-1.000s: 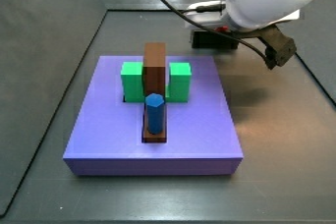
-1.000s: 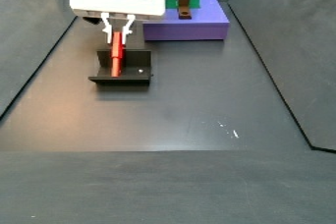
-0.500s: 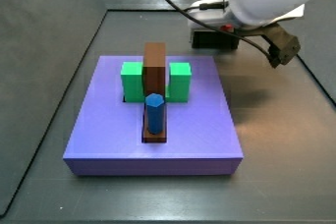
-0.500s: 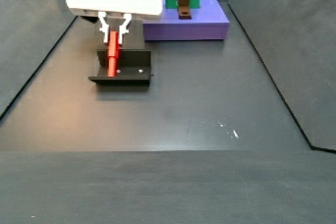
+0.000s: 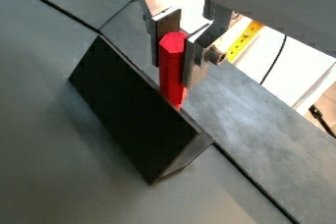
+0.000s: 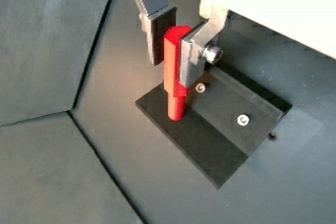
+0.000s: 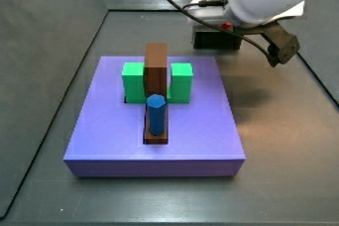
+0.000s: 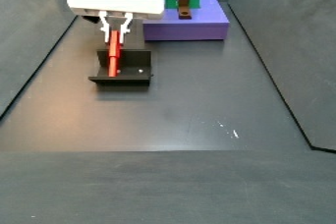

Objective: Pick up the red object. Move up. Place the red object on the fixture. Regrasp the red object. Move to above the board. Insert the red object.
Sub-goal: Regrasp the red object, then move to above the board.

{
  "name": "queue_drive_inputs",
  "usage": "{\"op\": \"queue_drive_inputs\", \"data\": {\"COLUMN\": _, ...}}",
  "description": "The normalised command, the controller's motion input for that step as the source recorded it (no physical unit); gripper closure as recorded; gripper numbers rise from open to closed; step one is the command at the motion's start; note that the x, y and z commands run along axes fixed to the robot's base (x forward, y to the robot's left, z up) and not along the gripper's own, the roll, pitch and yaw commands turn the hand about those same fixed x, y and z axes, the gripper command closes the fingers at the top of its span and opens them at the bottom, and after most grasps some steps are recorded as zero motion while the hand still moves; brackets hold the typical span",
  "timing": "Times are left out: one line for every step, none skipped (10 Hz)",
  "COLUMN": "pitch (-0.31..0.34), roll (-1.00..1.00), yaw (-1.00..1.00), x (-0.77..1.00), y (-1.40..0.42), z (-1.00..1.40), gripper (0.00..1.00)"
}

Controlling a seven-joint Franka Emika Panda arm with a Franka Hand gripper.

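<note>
The red object is a slim hexagonal peg standing upright with its lower end on the fixture. My gripper is shut on its upper part, a silver finger pressed to each side. In a wrist view the peg meets the dark base plate of the fixture. From a side view the gripper hangs over the fixture with the peg below it. The board lies apart from them; the arm hides little of the fixture there.
On the purple board stand green blocks, a tall brown block and a blue peg. Dark walls enclose the floor on both sides. The board sits just beyond the fixture at the far end.
The arm's body has shifted very slightly in a side view. The peg and the fingers have shifted slightly too; the fixture stays where it was.
</note>
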Motion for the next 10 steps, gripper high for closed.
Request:
{"op": "queue_drive_inputs", "data": {"pitch": 0.0, "roll": 0.0, "yaw": 0.0, "x": 0.0, "y": 0.0, "z": 0.0, "gripper": 1.0}}
{"op": "queue_drive_inputs", "data": {"pitch": 0.0, "roll": 0.0, "yaw": 0.0, "x": 0.0, "y": 0.0, "z": 1.4, "gripper": 1.0}}
{"op": "queue_drive_inputs", "data": {"pitch": 0.0, "roll": 0.01, "yaw": 0.05, "x": 0.02, "y": 0.01, "z": 1.4, "gripper": 1.0}}
{"op": "queue_drive_inputs", "data": {"pitch": 0.015, "roll": -0.09, "yaw": 0.04, "x": -0.02, "y": 0.0, "z": 1.4, "gripper": 1.0}}
{"op": "queue_drive_inputs", "data": {"pitch": 0.019, "roll": -0.03, "yaw": 0.02, "x": 0.01, "y": 0.0, "z": 1.4, "gripper": 1.0}}
{"op": "queue_drive_inputs", "data": {"pitch": 0.046, "roll": -0.01, "yaw": 0.02, "x": 0.02, "y": -0.02, "z": 1.4, "gripper": 1.0}}
{"op": "queue_drive_inputs", "data": {"pitch": 0.041, "roll": -0.02, "yaw": 0.02, "x": 0.02, "y": -0.01, "z": 1.4, "gripper": 1.0}}
{"op": "queue_drive_inputs", "data": {"pitch": 0.041, "roll": -0.02, "yaw": 0.02, "x": 0.03, "y": -0.02, "z": 1.4, "gripper": 1.0}}
{"op": "queue_drive_inputs", "data": {"pitch": 0.056, "roll": -0.01, "yaw": 0.03, "x": 0.03, "y": -0.03, "z": 0.75, "gripper": 1.0}}
{"op": "queue_drive_inputs", "data": {"pitch": 0.067, "roll": 0.0, "yaw": 0.03, "x": 0.04, "y": -0.02, "z": 0.26, "gripper": 1.0}}
